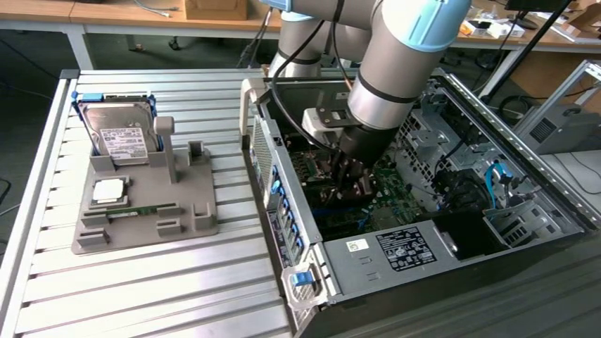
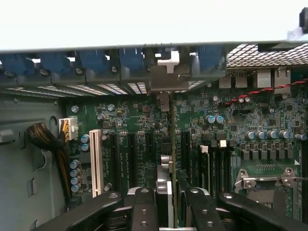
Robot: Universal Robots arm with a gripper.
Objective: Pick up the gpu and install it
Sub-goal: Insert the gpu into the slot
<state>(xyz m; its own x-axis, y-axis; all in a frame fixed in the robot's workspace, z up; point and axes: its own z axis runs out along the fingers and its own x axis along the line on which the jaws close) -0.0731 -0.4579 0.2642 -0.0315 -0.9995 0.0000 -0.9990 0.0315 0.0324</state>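
I'm working over a ribbed metal tabletop with the big open computer case lying on its side toward the exterior view's right. My arm reaches down from the top of that view into the case, over the green motherboard.

On the exterior view's left, well apart from the case, sits a grey holder tray. A silver hard drive stands upright in its rear slot, a square chip lies flat below it, and a narrow green memory stick lies just beside that.

The pincer is deep in the case, clenched on the gpu. From the wrist view I see the card edge-on, a thin dark slab running straight away from the fingers toward the back wall of the case, between the black expansion slots. Its silvery end bracket sits up against the row of blue slot clips. The card looks lined up over one slot, though I can't tell from here whether its lower edge is fully seated or just resting on it. A white slot lies off to one side, near a bundle of cables.
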